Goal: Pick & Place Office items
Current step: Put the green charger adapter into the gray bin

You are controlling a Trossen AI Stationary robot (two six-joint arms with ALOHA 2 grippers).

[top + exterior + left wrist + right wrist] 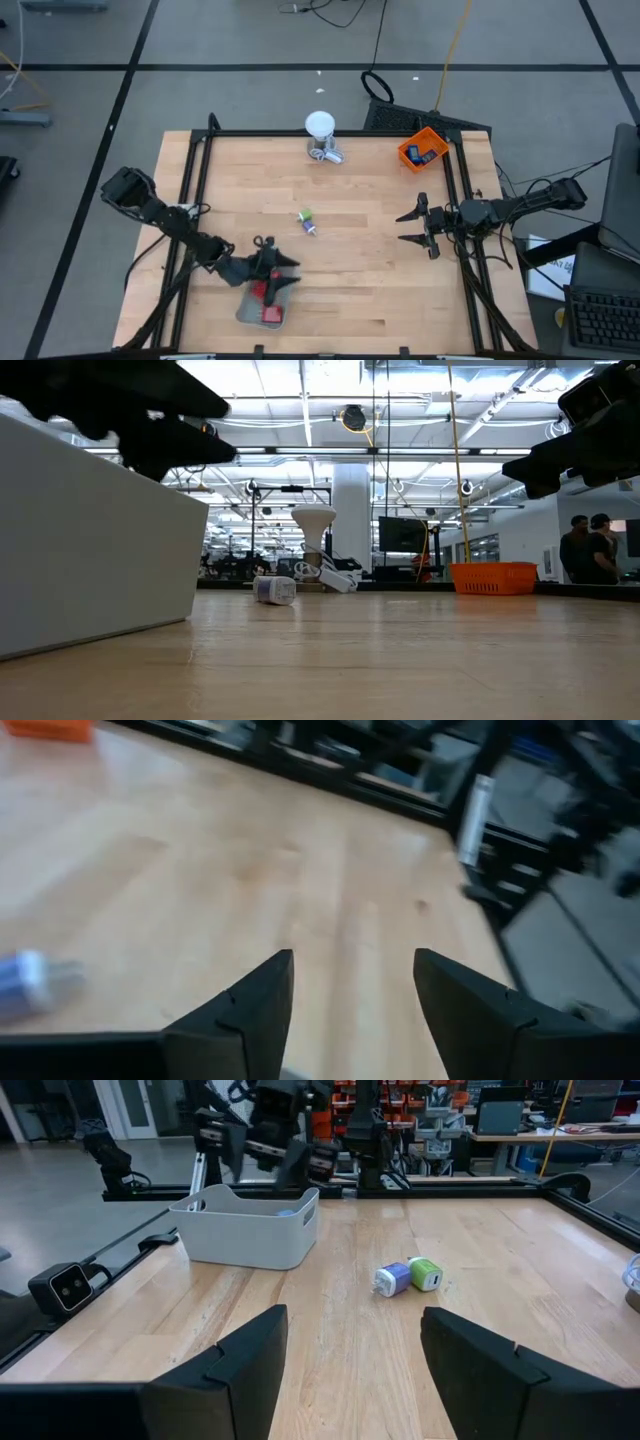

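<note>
Hovering just above the pale grey tray (243,313), the left gripper (290,272) is spread and empty, partly hiding the red pieces (268,303) inside; their count is unclear. 2 plugs (409,1276), 1 blue and 1 green, lie mid-table beyond the tray. Well apart, the right gripper (408,227) waits, fingers apart.

Overhead, tabletop-level and wrist cameras share the table (380,260).
</note>
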